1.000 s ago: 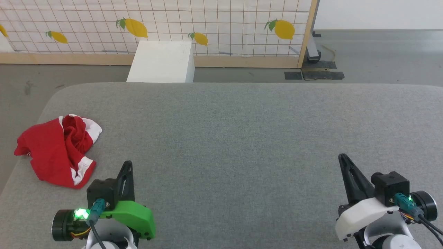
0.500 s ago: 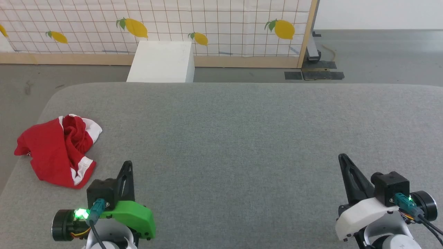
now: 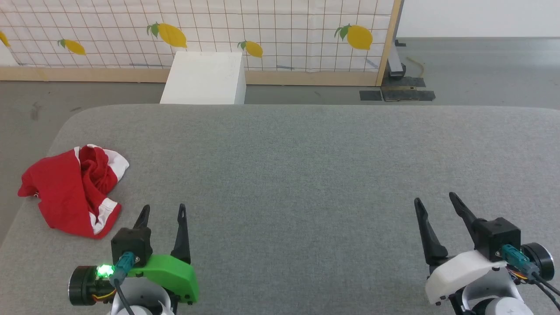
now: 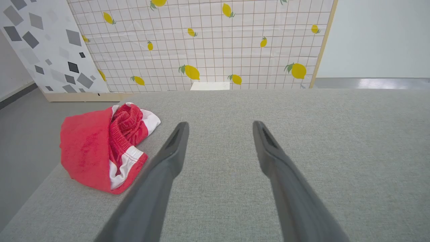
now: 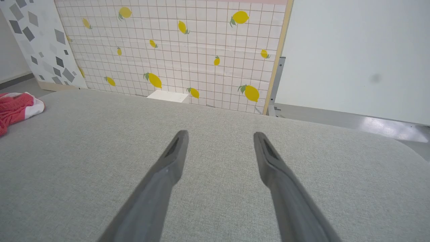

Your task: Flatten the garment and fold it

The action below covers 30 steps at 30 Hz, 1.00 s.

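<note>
Left gripper (image 3: 162,210): dark fingers apart, empty, near crumpled bright red fabric shorts (image 3: 65,192).
Right gripper (image 3: 435,199): apart, empty.
Technique: pinch white hem band (image 3: 103,213), drag inward.

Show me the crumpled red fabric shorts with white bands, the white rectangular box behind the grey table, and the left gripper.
crumpled red fabric shorts (image 3: 61,192), head view, on the plain red cloth.
white rectangular box (image 3: 203,78), head view, on its top face.
left gripper (image 3: 163,206), head view, midway between its fingertips.
</note>
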{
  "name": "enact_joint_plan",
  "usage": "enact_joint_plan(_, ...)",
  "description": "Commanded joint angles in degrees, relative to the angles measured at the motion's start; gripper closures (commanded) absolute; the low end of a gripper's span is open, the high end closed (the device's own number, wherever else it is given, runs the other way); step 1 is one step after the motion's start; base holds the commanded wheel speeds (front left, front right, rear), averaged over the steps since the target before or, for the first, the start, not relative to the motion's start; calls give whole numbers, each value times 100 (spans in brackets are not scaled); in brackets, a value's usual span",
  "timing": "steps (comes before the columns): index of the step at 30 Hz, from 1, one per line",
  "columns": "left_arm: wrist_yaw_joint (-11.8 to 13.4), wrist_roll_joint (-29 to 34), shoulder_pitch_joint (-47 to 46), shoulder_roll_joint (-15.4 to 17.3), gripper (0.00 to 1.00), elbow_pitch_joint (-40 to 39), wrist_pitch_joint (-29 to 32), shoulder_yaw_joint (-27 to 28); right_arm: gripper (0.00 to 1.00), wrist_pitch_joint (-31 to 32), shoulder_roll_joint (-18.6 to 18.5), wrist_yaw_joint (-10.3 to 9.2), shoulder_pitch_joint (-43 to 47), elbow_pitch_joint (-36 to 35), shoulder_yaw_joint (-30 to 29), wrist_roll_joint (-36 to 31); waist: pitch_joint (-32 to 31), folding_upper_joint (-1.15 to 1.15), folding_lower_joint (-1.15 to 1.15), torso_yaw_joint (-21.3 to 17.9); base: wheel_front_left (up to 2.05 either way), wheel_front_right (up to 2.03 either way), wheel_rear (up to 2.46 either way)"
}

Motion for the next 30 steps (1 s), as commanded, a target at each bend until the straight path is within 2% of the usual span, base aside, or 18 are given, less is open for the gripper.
enact_joint_plan(1,27,-69,1,-1,0,31,-63,-15,0,-78,1,-1,39,27,-36,81,1,0,0,-1,0,0,0)
enact_joint_plan(17,102,-308,-9,-3,0,149,-251,-72,0,-267,2,-2,117,106,-156,292,-1,0,0,77,0,0,0)
enact_joint_plan(30,188,-468,55,-5,0,153,-405,37,0,-421,3,-3,161,141,-116,469,-4,0,0,603,0,0,0)
